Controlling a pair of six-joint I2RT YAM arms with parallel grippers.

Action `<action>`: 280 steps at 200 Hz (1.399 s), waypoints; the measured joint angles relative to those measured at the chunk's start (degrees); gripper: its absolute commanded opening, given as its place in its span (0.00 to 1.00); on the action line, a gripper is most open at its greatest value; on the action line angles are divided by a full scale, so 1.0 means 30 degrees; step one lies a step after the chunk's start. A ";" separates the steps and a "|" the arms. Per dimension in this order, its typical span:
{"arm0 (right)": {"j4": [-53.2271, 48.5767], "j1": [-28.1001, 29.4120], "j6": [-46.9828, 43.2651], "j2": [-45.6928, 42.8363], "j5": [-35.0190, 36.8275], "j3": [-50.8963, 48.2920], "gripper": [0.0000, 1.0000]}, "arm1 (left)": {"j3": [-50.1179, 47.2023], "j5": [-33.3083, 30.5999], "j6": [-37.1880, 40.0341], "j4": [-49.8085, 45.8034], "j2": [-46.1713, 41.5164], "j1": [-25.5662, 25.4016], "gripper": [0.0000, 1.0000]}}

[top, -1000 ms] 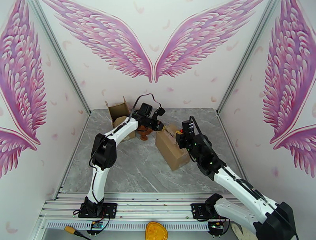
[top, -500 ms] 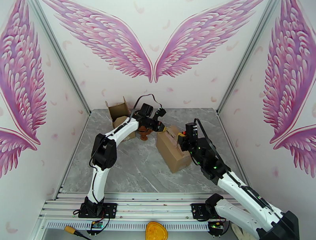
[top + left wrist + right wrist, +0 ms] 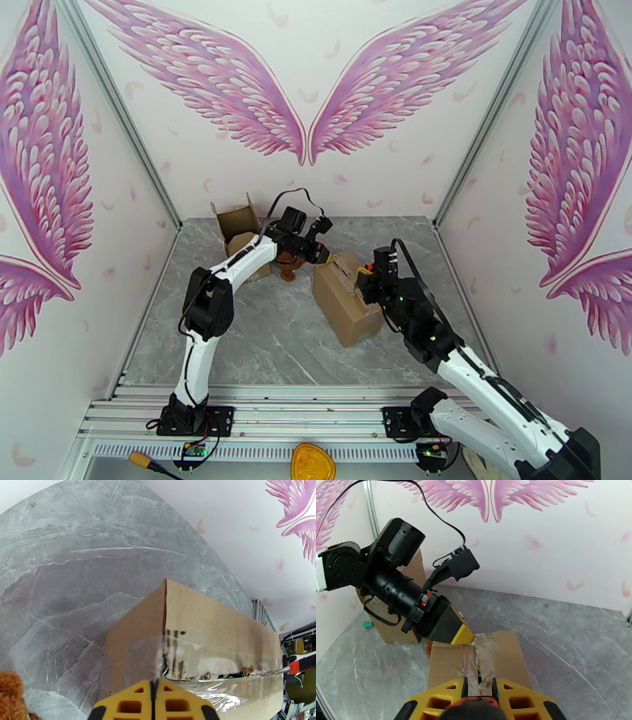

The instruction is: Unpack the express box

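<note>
A: Brown cardboard express box (image 3: 344, 300), near end?
B: Right gripper (image 3: 478, 685), pinching orange-handled cutter (image 3: 302, 663); clear tape seam (image 3: 480, 657) partly slit.
A: Far end?
B: Left gripper (image 3: 155, 689), fingers pressed together, touching box edge. Flaps unopened; contents apparently yet to remove.

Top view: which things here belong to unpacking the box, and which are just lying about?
In the job: taped box; knife, held in the right gripper, at the tape; left gripper, shut, at the box's end.
Lying about: open box at the back left; plush toy beside it; yellow object at the front edge.
</note>
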 measured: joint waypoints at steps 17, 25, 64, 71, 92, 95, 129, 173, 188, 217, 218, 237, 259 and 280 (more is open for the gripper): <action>-0.0007 0.0000 0.0000 -0.0175 0.0000 0.0000 0.00 | -0.0007 0.0015 -0.0080 -0.0007 -0.0051 0.0000 0.00; -0.0058 0.0000 -0.0007 -0.0262 -0.0007 0.0000 0.00 | -0.0015 0.0022 -0.0124 -0.0007 -0.0073 0.0000 0.00; -0.0219 0.0000 -0.0007 -0.0692 -0.0073 -0.0153 0.00 | -0.0087 -0.0022 -0.0284 0.0007 -0.0211 0.0000 0.00; -0.0211 0.0000 -0.0007 -0.0838 -0.0073 -0.0240 0.00 | -0.0168 -0.0073 -0.0306 0.0015 -0.0248 0.0000 0.00; -0.0204 0.0000 -0.0015 -0.1392 -0.0080 -0.0510 0.00 | -0.0372 -0.0211 -0.0350 0.0168 -0.0342 0.0007 0.00; -0.0211 0.0000 -0.0029 -0.1435 -0.0087 -0.0532 0.00 | -0.0408 -0.0299 -0.0335 0.0197 -0.0364 0.0007 0.00; -0.0933 0.0000 -0.0146 -0.1880 -0.0189 -0.0736 0.00 | -0.0576 -0.1814 -0.0350 0.1158 -0.0444 0.1020 0.00; -0.0903 0.0000 -0.0153 -0.1749 -0.0277 -0.0743 0.00 | -0.1005 -0.1836 -0.0335 0.1690 -0.0597 0.1158 0.00; -0.0874 0.0000 -0.0189 -0.1734 -0.0262 -0.0743 0.00 | -0.1056 -0.1749 -0.0299 0.1756 -0.0612 0.1158 0.00; -0.0568 0.0000 -0.0605 -0.1530 -0.0058 -0.0721 0.00 | -0.1078 -0.1625 0.0204 0.1778 -0.0612 0.1180 0.00; -0.0561 0.0000 -0.0641 -0.1501 -0.0058 -0.0714 0.00 | -0.1078 -0.1625 0.0226 0.1778 -0.0619 0.1188 0.00; -0.0270 0.0000 -0.1129 -0.0969 0.0000 -0.0452 0.00 | -0.1078 -0.1698 0.0678 0.1763 -0.0612 0.1282 0.00; 0.0095 0.0000 -0.1756 0.0248 -0.0007 0.0153 0.00 | -0.1078 -0.1960 0.1166 0.1792 -0.0612 0.1428 0.00; 0.0714 0.0000 -0.2324 0.1384 -0.0087 0.0605 0.00 | -0.1078 -0.2273 0.1508 0.1851 -0.0619 0.1530 0.00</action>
